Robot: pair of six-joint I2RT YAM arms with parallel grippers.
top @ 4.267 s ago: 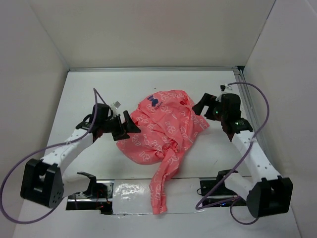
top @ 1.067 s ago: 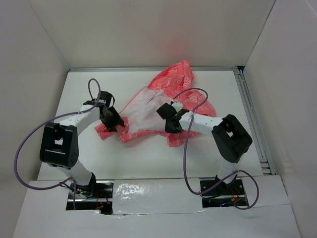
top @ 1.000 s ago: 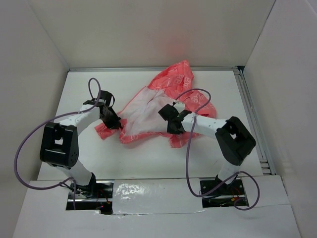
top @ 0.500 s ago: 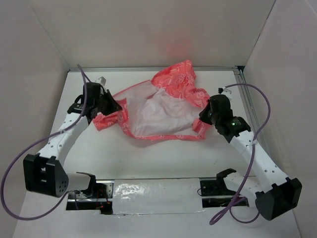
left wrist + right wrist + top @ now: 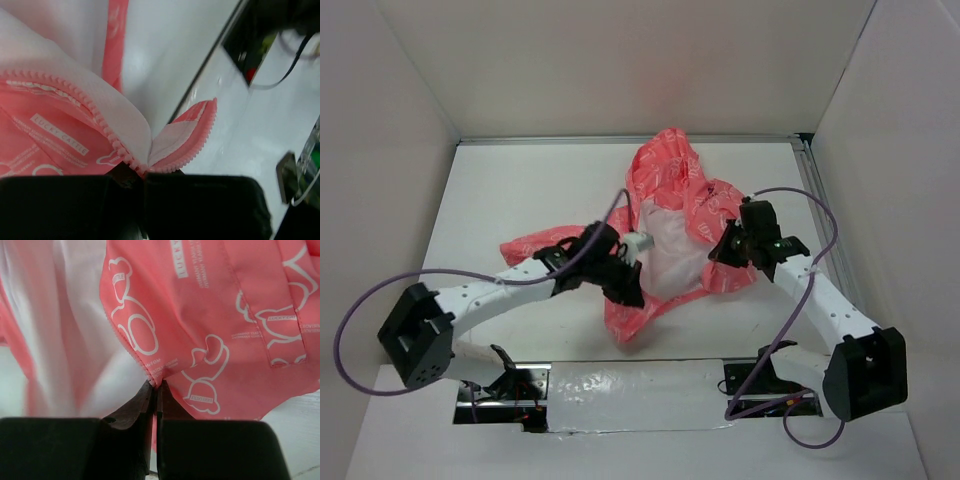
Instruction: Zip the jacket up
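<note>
left gripper (image 5: 625, 285), right gripper (image 5: 723, 252) pinch jacket (image 5: 670, 180)

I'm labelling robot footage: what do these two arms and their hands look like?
Both match: the left arm and right arm are slim white tubes with bulky black joints. The left hand and right hand are black, two-fingered. A loose purple cable loops off each.

I've got jacket (image 5: 670, 215) on worktop (image 5: 510, 190), centre, hood (image 5: 665, 160) at 12 o'clock, one sleeve (image 5: 525, 247) out at 9. left gripper (image 5: 626, 288) pinches its 7 o'clock edge, right gripper (image 5: 722, 250) its 3 o'clock edge.
</note>
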